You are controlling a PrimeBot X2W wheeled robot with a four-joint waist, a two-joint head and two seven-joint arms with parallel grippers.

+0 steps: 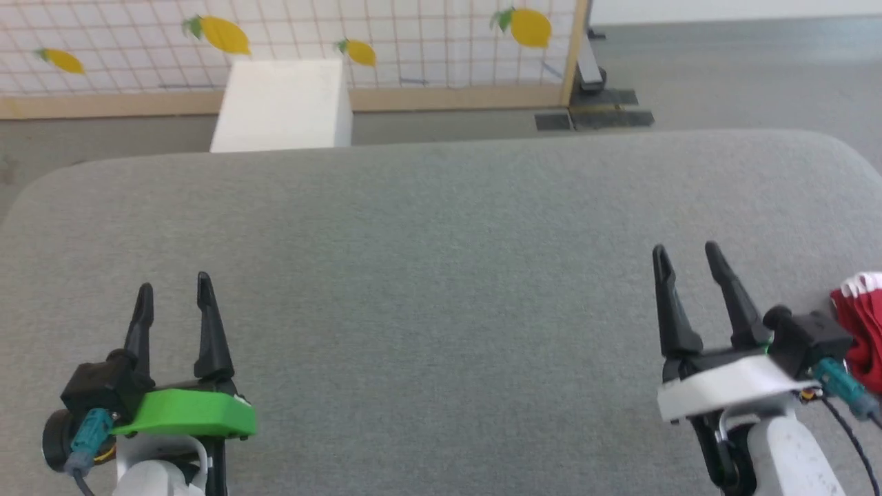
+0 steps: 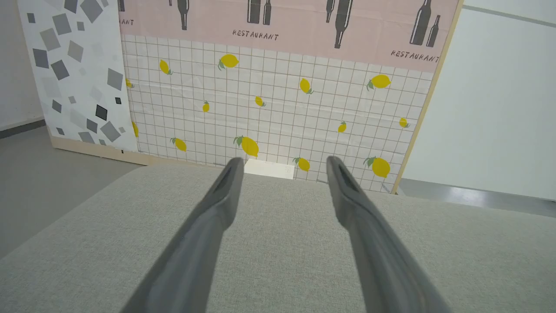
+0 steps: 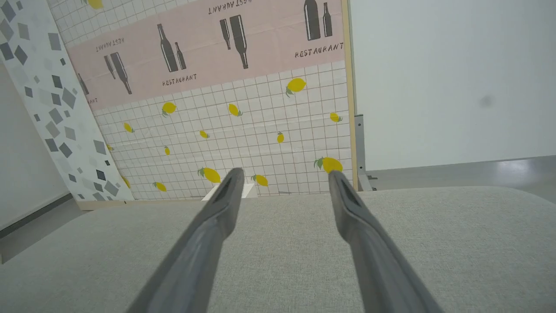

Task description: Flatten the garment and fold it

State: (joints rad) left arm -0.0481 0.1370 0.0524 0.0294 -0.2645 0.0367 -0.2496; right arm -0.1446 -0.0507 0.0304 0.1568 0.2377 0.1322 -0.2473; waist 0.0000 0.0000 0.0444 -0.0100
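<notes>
The left gripper (image 1: 173, 286) sits near left and the right gripper (image 1: 685, 249) near right over the grey padded surface (image 1: 441, 275), both with jaws parted and holding nothing. The garment (image 1: 861, 331) (bunched, red and white) lies just right of the right wrist.

Garment (image 1: 865, 337) on padded surface (image 1: 441, 275), just right of right gripper (image 1: 684, 248); box (image 1: 282, 103) behind surface.

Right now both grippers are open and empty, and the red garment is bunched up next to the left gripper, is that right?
Not quite: the head view shows the red garment bunched at the right edge of the grey cushion, next to the right gripper, not the left gripper. Both grippers are open and empty, as you said.
</notes>
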